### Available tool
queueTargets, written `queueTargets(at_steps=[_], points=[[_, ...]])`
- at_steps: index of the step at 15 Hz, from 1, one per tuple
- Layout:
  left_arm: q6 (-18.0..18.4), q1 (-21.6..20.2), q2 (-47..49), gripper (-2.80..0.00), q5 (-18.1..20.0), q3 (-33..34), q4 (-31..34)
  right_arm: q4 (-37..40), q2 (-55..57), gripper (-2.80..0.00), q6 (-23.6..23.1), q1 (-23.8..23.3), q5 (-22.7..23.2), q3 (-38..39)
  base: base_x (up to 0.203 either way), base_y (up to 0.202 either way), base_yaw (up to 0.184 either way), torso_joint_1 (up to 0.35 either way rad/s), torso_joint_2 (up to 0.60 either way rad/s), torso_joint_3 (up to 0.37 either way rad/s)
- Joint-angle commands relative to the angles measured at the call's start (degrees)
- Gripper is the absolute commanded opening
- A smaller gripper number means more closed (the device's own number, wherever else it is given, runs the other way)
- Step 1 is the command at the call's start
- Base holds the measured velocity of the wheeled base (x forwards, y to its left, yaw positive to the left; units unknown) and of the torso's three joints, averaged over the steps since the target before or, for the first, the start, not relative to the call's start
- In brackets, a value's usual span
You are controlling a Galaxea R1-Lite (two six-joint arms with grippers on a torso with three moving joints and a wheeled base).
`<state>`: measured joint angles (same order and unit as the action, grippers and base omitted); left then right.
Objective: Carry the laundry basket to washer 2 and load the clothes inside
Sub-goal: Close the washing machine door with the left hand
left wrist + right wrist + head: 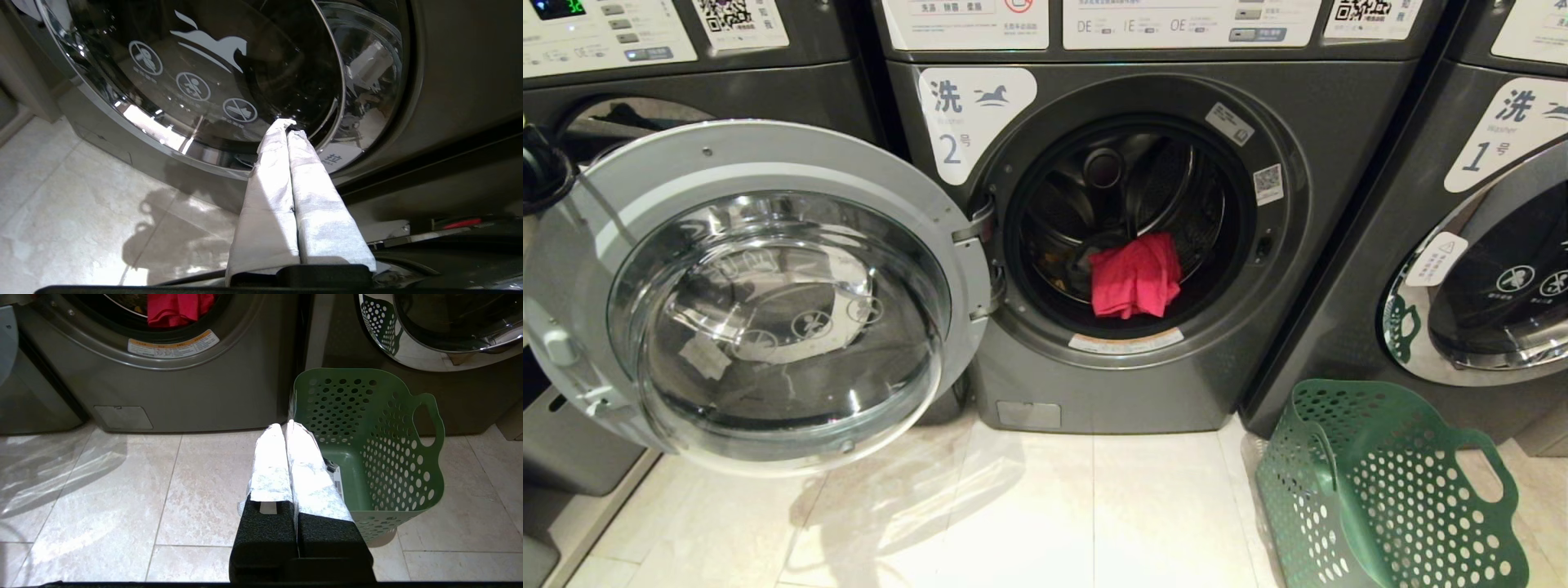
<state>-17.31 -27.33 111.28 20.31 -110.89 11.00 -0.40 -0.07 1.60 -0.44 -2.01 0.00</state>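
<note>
Inside washer 2 (1143,245), whose door (760,294) swings wide left, the clothes (1135,276) lie loaded, the emptied laundry basket (1388,490) stands right, and both pinched-together, empty grippers (left gripper (291,124), right gripper (284,425)) suggest door-closing remains.

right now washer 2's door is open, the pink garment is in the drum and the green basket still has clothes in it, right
Not quite. The laundry basket is empty: the right wrist view shows no clothes in it. The rest holds: the door of washer 2 is swung open and the pink-red garment lies in the drum.
</note>
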Motion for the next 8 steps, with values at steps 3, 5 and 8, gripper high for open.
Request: queueTargets(at_steps=[3, 5, 8], points=[[-0.09, 0.33, -2.04, -2.8, 2.69, 0.06, 5.35, -0.04, 0.07, -2.8, -0.01, 0.0, -0.01, 0.0, 0.0, 0.0, 0.0, 0.0, 0.0, 0.0], [-0.02, 0.38, -3.82, -2.8, 5.09, 0.06, 10.85, -0.04, 0.07, -2.8, -0.01, 0.0, -0.01, 0.0, 0.0, 0.0, 0.0, 0.0, 0.0, 0.0], [0.0, 1.41, -6.93, -2.8, 6.34, 0.12, 19.11, -0.04, 0.07, -2.8, 0.34, 0.0, -0.01, 0.0, 0.0, 0.0, 0.0, 0.0, 0.0, 0.0]])
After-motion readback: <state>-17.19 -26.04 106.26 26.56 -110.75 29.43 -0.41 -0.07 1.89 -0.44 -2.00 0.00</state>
